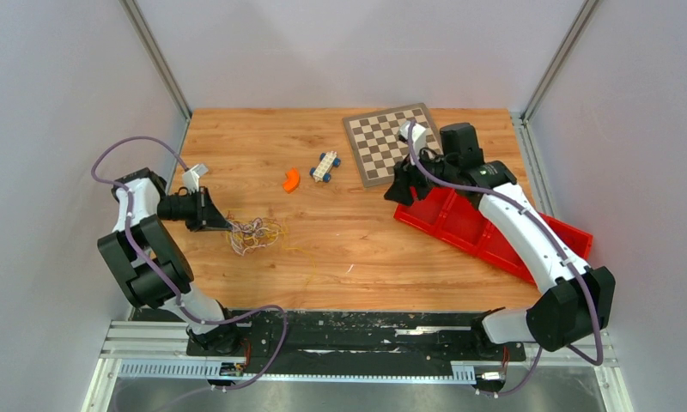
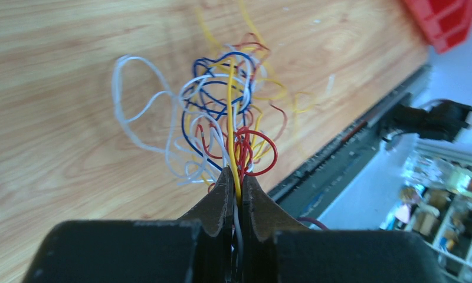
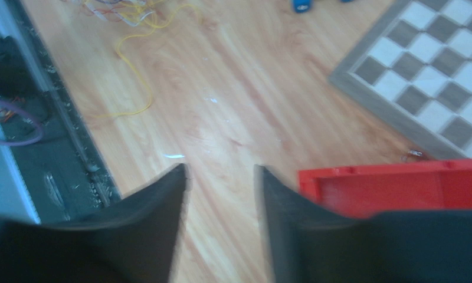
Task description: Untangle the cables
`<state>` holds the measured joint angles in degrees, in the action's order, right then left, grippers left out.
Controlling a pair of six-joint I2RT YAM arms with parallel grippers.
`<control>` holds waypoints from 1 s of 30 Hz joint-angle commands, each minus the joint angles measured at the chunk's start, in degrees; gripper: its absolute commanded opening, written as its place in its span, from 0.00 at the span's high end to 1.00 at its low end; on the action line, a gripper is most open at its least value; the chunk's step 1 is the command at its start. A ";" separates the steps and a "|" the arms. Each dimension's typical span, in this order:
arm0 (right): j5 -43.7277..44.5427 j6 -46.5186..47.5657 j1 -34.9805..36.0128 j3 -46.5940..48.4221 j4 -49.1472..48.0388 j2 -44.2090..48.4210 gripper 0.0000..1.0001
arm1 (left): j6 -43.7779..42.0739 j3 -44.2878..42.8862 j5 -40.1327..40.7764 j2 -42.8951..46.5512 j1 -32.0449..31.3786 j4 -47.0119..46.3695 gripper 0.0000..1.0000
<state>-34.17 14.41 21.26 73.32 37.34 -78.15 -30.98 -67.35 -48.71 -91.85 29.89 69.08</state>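
Note:
The cables (image 1: 252, 233) are a tangled bunch of thin white, yellow, red and blue wires on the wooden table, left of centre. My left gripper (image 1: 227, 225) is at the bunch's left edge. In the left wrist view it (image 2: 238, 177) is shut on several strands of the cables (image 2: 222, 112), yellow, red and white ones running between the jaws. A loose yellow wire (image 3: 136, 71) trails toward the front edge. My right gripper (image 3: 222, 171) is open and empty, above the table beside the red tray (image 3: 393, 186), far from the bunch.
A chessboard (image 1: 390, 142) lies at the back right. An orange piece (image 1: 291, 179) and a small blue-wheeled toy car (image 1: 325, 165) lie at the back centre. The red tray (image 1: 473, 225) sits at the right under my right arm. A black rail (image 1: 357, 330) runs along the front edge.

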 commanded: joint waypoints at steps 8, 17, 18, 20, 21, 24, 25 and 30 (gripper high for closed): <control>-11.59 0.03 12.08 -0.87 -10.04 -6.42 0.11 | -12.79 -1.96 -15.72 7.88 -13.82 12.70 0.89; -12.53 0.25 24.10 9.92 -19.40 -19.29 0.00 | -16.46 -5.73 -15.39 10.45 -27.99 16.24 0.82; -13.02 -0.25 24.45 11.24 -20.28 -20.45 0.01 | -16.91 -6.05 -15.16 11.12 -28.81 16.34 0.81; -14.74 -1.61 24.54 13.11 -21.58 -22.30 0.11 | -16.76 -6.50 -14.47 12.01 -31.04 15.72 0.80; -15.52 -2.23 24.65 13.62 -22.20 -22.88 0.18 | -16.58 -6.71 -14.39 12.21 -31.78 15.47 0.80; -17.03 -3.24 25.06 13.51 -23.92 -23.25 0.33 | -15.91 -8.13 -14.69 12.41 -32.15 14.80 0.80; -16.95 -2.98 25.63 13.27 -24.07 -23.41 0.36 | -15.89 -8.44 -15.00 12.28 -32.17 14.87 0.80; -15.70 -2.15 26.48 11.12 -25.09 -23.55 0.69 | -16.97 -10.14 -15.80 11.59 -32.17 16.08 0.81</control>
<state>-48.18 11.84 46.85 84.49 16.36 -101.27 -45.84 -75.18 -62.28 -80.90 -2.28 84.12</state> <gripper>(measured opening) 0.434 0.196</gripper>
